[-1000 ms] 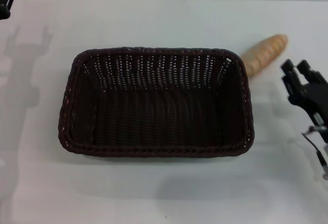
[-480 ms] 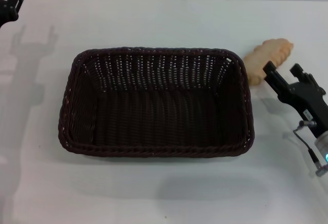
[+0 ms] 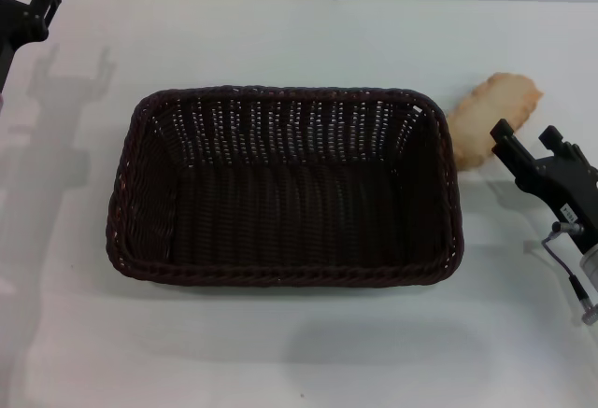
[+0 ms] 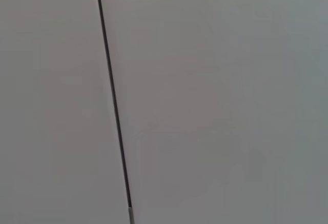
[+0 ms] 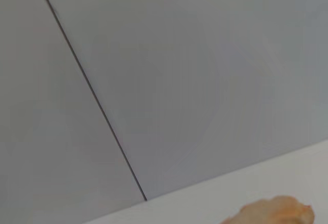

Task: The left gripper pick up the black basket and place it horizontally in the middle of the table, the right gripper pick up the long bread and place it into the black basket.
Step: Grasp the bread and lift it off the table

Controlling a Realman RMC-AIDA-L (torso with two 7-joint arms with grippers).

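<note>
Long bread [image 3: 493, 117] lying flat underside up on the table [image 3: 299, 352], just beside the black basket [image 3: 280, 189] at its far right corner. Right gripper [image 3: 533, 147] poised close in front, jaws spread, presumably lining up a grasp. Left gripper [image 3: 28, 11] parked far left, jaws unreadable.

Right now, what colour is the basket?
Dark brown-black woven wicker; the black basket shows best in the head view.
</note>
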